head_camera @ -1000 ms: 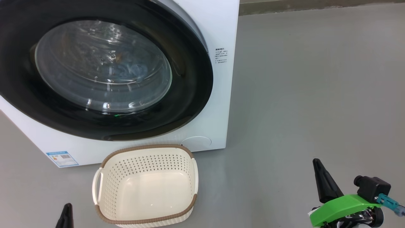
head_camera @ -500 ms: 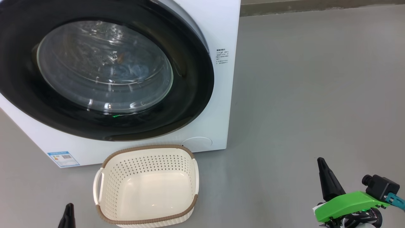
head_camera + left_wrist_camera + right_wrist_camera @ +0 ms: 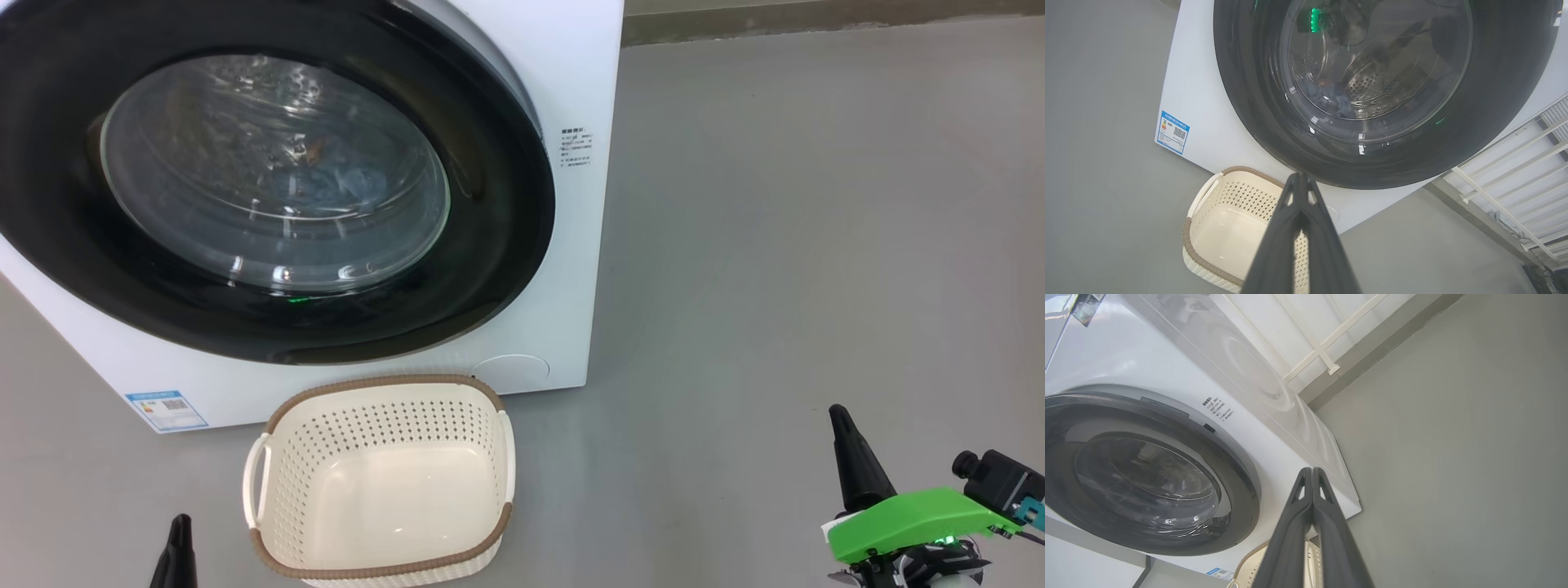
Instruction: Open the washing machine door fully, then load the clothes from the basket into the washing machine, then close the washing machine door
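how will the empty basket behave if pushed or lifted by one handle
Probably very light: the basket is empty, with thin perforated plastic walls. Wide and low, it would likely slide on the smooth floor rather than tip. Lifted by one side handle, it may hang tilted.

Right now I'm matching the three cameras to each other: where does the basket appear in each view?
Head view: basket at bottom centre-left.
Left wrist view: lower left, partly behind the left gripper.
Right wrist view: a sliver at the bottom edge, beside the right gripper.
Shared landmark: the blue label sticker.
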Robot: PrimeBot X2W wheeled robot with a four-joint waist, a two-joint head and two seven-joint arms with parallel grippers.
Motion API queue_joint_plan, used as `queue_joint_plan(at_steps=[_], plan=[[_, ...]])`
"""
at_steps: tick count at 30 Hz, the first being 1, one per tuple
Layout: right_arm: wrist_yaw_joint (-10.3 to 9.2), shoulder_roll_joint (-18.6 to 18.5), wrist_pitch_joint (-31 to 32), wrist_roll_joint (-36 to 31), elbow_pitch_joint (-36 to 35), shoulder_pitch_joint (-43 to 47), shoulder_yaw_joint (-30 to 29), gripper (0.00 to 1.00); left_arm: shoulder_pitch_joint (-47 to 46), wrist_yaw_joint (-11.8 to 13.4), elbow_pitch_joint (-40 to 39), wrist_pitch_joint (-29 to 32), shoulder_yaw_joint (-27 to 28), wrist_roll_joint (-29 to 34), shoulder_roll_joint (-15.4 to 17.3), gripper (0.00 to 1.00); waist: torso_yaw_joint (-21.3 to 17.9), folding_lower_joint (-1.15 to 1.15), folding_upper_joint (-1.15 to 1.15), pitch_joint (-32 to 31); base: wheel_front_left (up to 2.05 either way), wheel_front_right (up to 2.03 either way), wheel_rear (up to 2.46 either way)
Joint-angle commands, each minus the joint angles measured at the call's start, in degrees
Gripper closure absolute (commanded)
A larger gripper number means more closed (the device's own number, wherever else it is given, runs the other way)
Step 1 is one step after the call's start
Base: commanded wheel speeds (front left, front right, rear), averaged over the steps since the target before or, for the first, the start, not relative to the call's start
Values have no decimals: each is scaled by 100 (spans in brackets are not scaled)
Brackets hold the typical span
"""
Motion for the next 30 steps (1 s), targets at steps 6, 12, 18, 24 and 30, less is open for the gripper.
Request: queue_joint_plan(at_steps=[6, 12, 18, 24, 30], plan=[[1, -32, 125, 502, -200, -170, -72, 100, -269, 1, -203, 126, 145, -456, 10, 100, 11, 0, 0, -11, 0, 0, 0], [1, -20, 226, 839, -229, -172, -130, 100, -308, 1, -228, 226, 174, -778, -42, 100, 20, 0, 0, -21, 0, 0, 0], [1, -9, 311, 1121, -253, -174, -179, 100, -340, 1, -248, 311, 198, -1048, -86, 100, 29, 0, 0, -29, 0, 0, 0], [1, 3, 413, 1459, -282, -177, -238, 100, -379, 1, -273, 412, 228, -1371, -139, 100, 38, 0, 0, -39, 0, 0, 0], [1, 16, 515, 1796, -311, -179, -297, 100, -417, 1, -298, 513, 257, -1695, -191, 100, 48, 0, 0, -49, 0, 0, 0]])
